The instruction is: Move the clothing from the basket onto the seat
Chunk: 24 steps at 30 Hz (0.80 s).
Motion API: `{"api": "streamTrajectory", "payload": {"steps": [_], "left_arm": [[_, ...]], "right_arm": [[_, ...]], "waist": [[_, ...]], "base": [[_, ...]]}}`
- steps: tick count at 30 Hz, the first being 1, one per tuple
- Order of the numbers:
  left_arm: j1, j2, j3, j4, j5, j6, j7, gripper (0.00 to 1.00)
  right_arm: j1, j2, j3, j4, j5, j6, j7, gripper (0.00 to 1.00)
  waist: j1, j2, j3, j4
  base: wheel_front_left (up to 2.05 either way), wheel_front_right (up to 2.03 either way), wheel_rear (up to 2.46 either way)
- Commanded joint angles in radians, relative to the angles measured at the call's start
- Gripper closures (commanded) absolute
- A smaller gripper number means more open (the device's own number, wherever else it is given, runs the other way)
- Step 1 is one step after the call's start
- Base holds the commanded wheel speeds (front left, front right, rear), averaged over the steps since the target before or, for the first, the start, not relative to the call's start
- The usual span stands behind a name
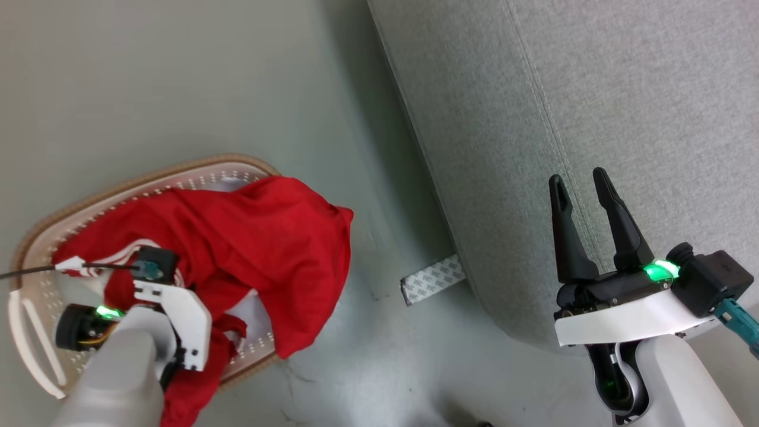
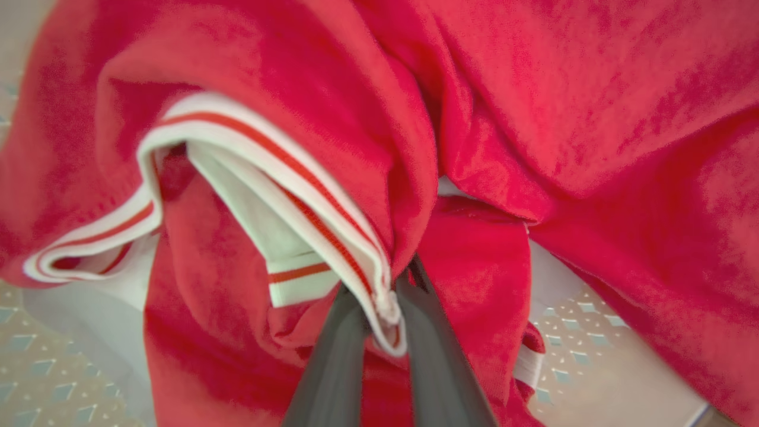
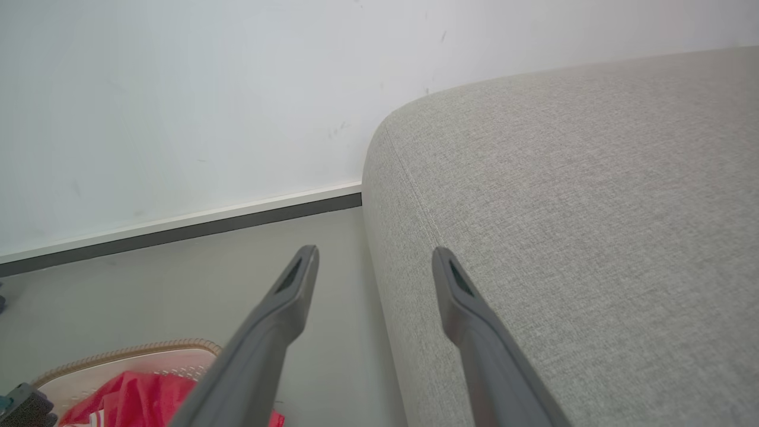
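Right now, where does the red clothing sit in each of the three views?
Head view: lower left, clothing heaped over the basket.
Left wrist view: across most of the picture, its striped trim pinched between the left fingers.
Right wrist view: bottom left corner.
Shared landmark: the perforated white basket under it.

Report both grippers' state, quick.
Left gripper: shut on the clothing, at its striped trim.
Right gripper: open, holding nothing, by the seat.

One basket (image 1: 213, 177), one seat (image 1: 593, 89), one patterned floor strip (image 1: 433, 279), red clothing (image 1: 267, 249) (pieces uncountable)
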Motion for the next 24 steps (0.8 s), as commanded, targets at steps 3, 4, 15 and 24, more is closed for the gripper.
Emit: {"api": "streamTrajectory", "payload": {"steps": [3, 4, 15, 24], "left_arm": [[0.024, -0.02, 0.002, 0.002, -0.027, -0.002, -0.028, 1.0], [0.034, -0.029, 0.002, 0.003, -0.029, -0.004, -0.038, 1.0], [0.091, -0.126, -0.022, -0.001, -0.089, -0.019, -0.162, 1.0], [0.146, -0.177, -0.118, -0.104, -0.181, -0.018, -0.2, 1.0]], "right_arm": [[-0.001, -0.003, -0.003, 0.012, -0.022, -0.002, 0.0, 0.0], [0.003, -0.003, -0.006, 0.016, -0.03, -0.002, 0.0, 0.0], [0.057, -0.003, -0.033, 0.056, -0.111, -0.002, 0.0, 0.0], [0.101, -0.003, -0.045, 0.094, -0.152, -0.002, 0.0, 0.0]], "waist": [[-0.0001, 0.0, -0.051, 0.021], [-0.0001, 0.0, -0.071, 0.026], [-0.0001, 0.0, -0.295, 0.133], [-0.0001, 0.0, -0.455, 0.24]], "base": [[0.0, 0.0, 0.0], [0.0, 0.0, 0.0], [0.0, 0.0, 0.0], [0.0, 0.0, 0.0]]}}
